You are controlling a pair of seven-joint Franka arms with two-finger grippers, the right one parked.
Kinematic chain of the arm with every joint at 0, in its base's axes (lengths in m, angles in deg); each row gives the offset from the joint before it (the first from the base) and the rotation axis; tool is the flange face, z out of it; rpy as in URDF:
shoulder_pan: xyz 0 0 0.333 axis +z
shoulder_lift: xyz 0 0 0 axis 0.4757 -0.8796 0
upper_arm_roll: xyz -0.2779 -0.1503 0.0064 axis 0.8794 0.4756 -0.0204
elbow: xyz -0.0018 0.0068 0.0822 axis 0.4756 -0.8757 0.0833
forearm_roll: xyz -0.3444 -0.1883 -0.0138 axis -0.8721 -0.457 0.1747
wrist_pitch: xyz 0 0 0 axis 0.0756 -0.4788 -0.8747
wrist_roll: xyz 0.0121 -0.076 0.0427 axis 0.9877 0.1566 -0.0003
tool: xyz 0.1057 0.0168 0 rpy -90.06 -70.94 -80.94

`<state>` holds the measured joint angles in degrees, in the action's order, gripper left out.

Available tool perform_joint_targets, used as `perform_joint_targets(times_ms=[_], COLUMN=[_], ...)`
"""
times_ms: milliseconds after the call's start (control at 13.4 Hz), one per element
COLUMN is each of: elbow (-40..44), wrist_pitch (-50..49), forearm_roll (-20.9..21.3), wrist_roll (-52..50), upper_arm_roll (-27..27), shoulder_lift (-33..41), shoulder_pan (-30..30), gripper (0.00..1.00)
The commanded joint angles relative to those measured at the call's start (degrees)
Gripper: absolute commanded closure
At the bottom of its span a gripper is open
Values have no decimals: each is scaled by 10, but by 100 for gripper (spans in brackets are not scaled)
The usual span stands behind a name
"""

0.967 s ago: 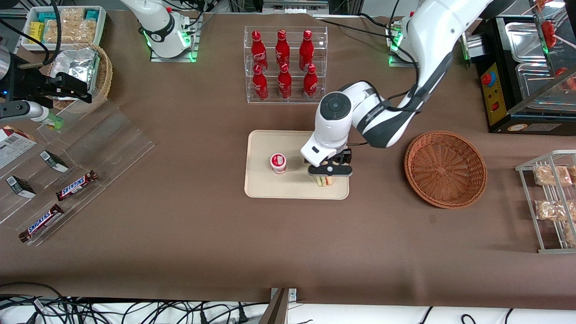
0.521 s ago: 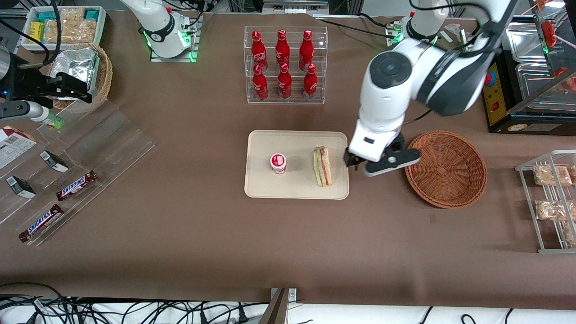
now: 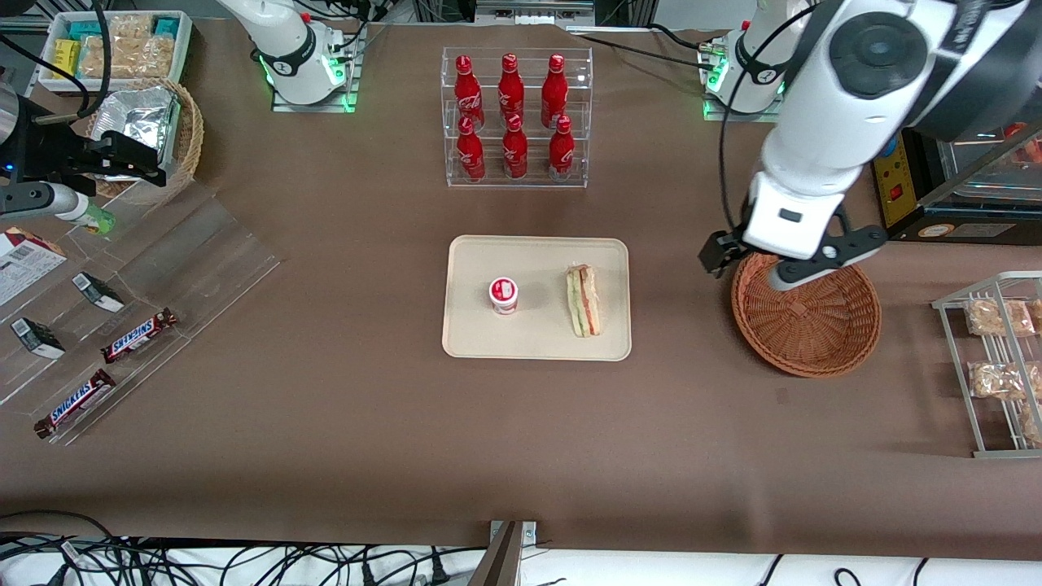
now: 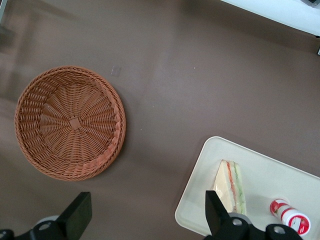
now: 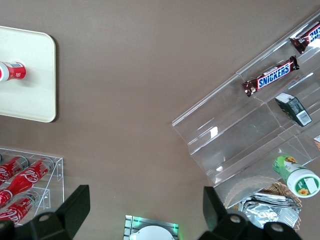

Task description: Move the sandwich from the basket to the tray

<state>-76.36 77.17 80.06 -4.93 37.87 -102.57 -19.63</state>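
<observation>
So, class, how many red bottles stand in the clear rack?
6: three on the upper tier, three on the lower. The gripper hangs open above the basket.

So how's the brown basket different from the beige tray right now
The basket is round, woven reddish-brown wicker; the tray is a flat, smooth cream rectangle. The basket holds nothing, while the tray carries the sandwich and a small red-and-white cup. The open claw hangs above the basket's rim, not the tray. Both rest on the brown table.

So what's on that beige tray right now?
The sandwich and a small red-lidded cup sit on the tray, apart. The open tool hangs above the empty basket.
</observation>
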Motion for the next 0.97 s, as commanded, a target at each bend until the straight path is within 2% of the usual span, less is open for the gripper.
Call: perform_joint_targets(times_ms=[0,74,521,744,893], elbow=[-8,-8,-8,-8,-9], wrist_pitch=[-29,-41,-83,-94,-94], forearm_roll=[-32,-38,-126,-126,-126], wrist_roll=[84,112,333,483,510], upper_arm_roll=[0,-13,-184,-227,-229], shoulder_lift=[29,33,82,93,93], shoulder_pan=[35,36,-8,-13,-14], gripper=[0,0,0,0,0])
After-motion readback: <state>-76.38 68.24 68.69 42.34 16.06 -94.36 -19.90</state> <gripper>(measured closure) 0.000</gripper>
